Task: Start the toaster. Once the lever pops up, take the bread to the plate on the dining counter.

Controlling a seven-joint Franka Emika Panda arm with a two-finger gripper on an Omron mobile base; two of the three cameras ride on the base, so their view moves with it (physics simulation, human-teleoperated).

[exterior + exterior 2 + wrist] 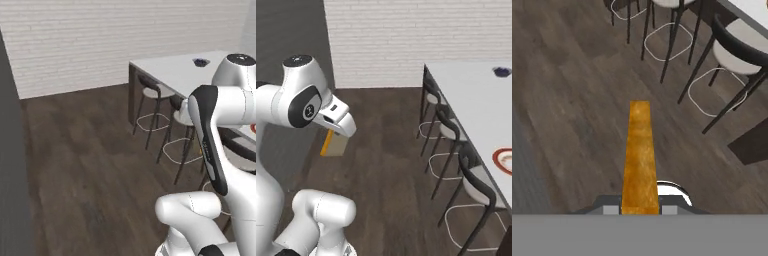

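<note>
Dark wood floor, white brick wall. Bread [639, 155] clamped in end effector [640, 209], carried; plate [504, 161] on bench [476, 105] awaits. Delivery outstanding.

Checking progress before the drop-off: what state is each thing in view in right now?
bread: held edge-on in the tool, above the wood floor.
tool: shut on the bread.
plate: flat on the dining counter, nothing on it.
stools: upright, along the counter's edge.
</note>
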